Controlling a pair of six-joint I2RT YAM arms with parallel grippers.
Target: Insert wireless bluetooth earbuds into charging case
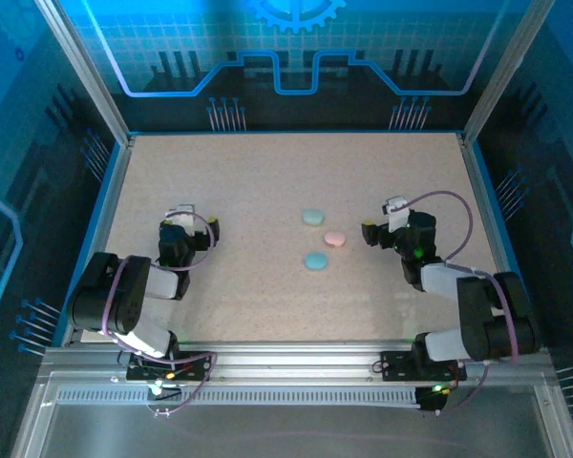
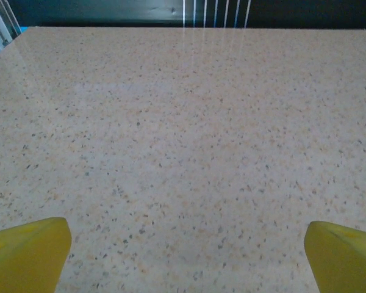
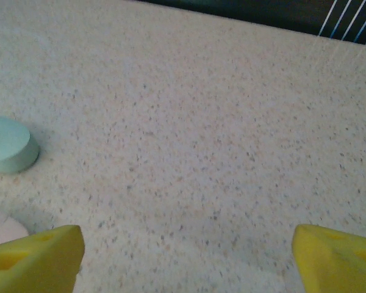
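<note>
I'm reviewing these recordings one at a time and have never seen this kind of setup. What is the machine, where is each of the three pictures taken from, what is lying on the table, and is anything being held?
These are two robot arms bolted at the near edge of a speckled table. The overhead picture looks down from above and behind them: the left claw is on the left, the right claw on the right. The other two pictures come from cameras mounted on each wrist; the yellow wedges at their bottom corners are that claw's own fingers.

Three small closed oval cases lie near the middle: a pale teal one farthest back, a pink one, and a light blue one nearest. The right wrist picture catches the teal case and a corner of the pink one. I cannot make out any loose earbuds.

Both claws are open and hold nothing.
</note>
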